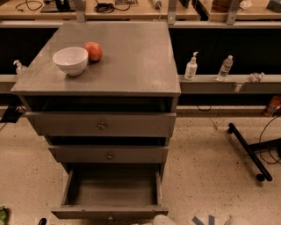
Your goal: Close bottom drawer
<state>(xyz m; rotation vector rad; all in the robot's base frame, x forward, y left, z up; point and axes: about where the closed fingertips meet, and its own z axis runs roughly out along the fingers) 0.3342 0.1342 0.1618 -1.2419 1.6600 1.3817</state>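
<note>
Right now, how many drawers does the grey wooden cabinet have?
3, stacked: the widest grey drawer front on top, the mid-width drawer front beneath, the narrow grey bottom drawer pulled open. The gripper lies at the frame's bottom edge, before it.

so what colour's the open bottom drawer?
The bottom drawer is grey, per the camera view. The gripper is at the picture's lower edge, before its front.

A lab: workbenches (131, 12) with cables (105, 6) behind the cabinet (131, 66), bottles (191, 67) on a ledge (210, 83) beside it; gripper (148, 222) at its foot.
</note>
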